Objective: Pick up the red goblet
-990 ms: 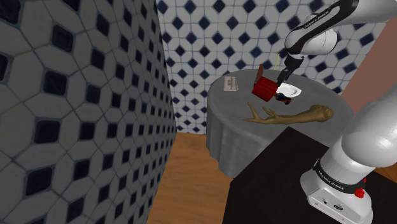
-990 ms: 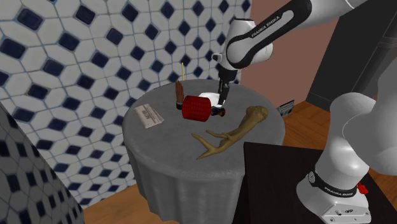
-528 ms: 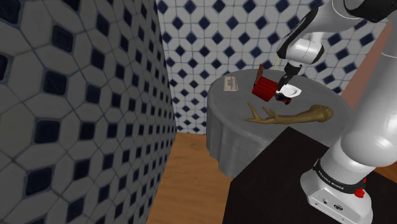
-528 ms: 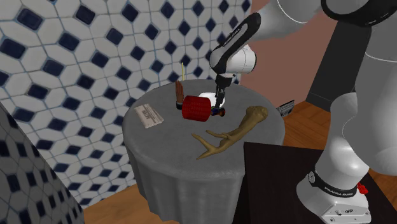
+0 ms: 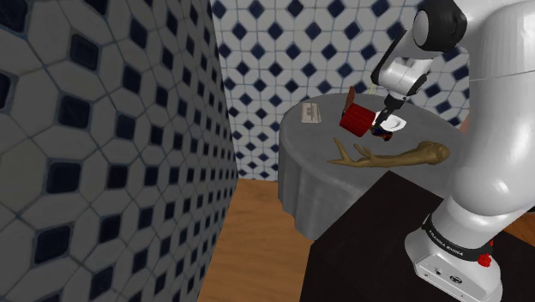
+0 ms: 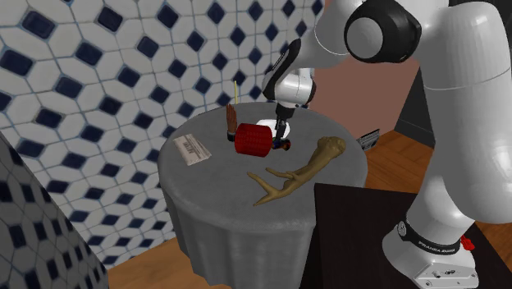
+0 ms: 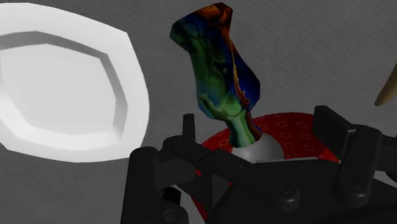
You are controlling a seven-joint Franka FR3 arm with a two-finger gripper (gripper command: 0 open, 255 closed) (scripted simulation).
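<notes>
The goblet [image 7: 219,70] lies on its side on the grey round table [image 6: 221,205]. It has a marbled blue, green and orange stem, a grey knob and a large red cup. In the second exterior view it is a large red cylinder with a small red-and-blue stem [image 6: 284,144] beside a white plate [image 6: 269,126]. My gripper [image 7: 259,124] points down right over it, open, with one finger on each side of the stem. I cannot tell whether the fingers touch it. In the shoulder view the gripper [image 5: 383,126] stands just above the goblet [image 5: 378,131].
A brown object and a yellow stick [image 6: 232,121] are behind the goblet's red cup. A tan antler-shaped branch [image 6: 299,172] lies across the table's near side. A printed card [image 6: 194,149] lies near the table's edge. Tiled walls stand close behind.
The arm's elbow and upper links have swung left and towards the cameras. The gripper stayed over the goblet and sank a little. Nothing on the table has moved.
</notes>
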